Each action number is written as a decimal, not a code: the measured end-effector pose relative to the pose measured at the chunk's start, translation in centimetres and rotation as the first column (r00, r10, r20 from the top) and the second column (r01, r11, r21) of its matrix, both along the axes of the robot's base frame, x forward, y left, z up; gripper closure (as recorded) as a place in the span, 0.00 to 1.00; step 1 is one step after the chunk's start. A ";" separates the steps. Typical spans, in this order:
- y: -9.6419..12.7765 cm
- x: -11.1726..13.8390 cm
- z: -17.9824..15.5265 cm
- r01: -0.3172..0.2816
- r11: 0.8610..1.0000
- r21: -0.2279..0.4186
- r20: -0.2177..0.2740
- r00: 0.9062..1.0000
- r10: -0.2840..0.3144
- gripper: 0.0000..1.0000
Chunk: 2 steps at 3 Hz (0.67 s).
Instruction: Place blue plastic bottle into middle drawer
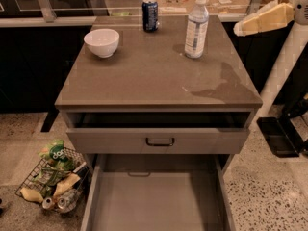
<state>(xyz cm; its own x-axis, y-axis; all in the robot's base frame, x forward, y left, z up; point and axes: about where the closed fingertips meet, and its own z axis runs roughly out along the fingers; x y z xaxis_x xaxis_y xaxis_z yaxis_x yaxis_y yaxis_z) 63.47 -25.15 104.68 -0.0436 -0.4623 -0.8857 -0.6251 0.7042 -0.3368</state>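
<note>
The blue plastic bottle (197, 27) stands upright at the back right of the cabinet top (154, 76); it is clear, with a white cap and a pale label. My gripper (240, 29) comes in from the upper right, level with the bottle's upper half, a short way to its right and not touching it. The middle drawer (159, 203) is pulled far out at the bottom of the view, a broad grey tray with nothing in it.
A dark blue drink can (150, 14) stands at the back centre and a white bowl (101, 42) at the back left. A drawer with a grey front and black handle (160, 141) is slightly open. A wire basket of snacks (54, 179) sits on the floor at left.
</note>
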 end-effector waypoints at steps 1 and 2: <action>0.0 0.0 0.0 -0.001 1.000 -0.001 -0.001 1.000 0.001 0.00; 0.6 2.0 -0.1 0.006 0.999 0.050 0.037 0.999 -0.007 0.00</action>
